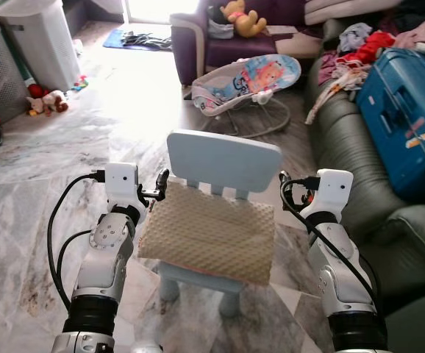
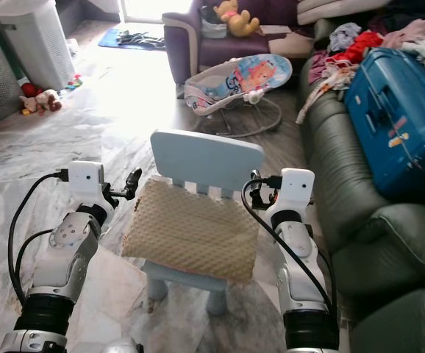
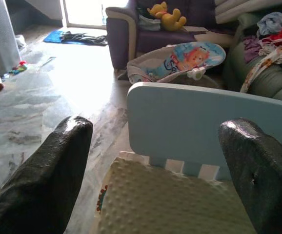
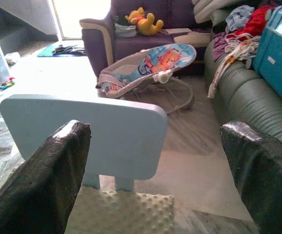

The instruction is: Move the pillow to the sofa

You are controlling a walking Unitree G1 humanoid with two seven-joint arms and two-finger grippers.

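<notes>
Green sofa [image 1: 352, 162] runs along the right, cluttered with clothes and a blue suitcase [image 1: 407, 118]; the pillow [image 1: 209, 232] lies on the small blue chair [image 1: 223, 158] — soft and light, I'd judge, best squeezed at both side edges. Left end effector [image 3: 155, 170] and right end effector [image 4: 153, 170] flank it, fingers spread wide — the pillow's underside is hidden.
</notes>
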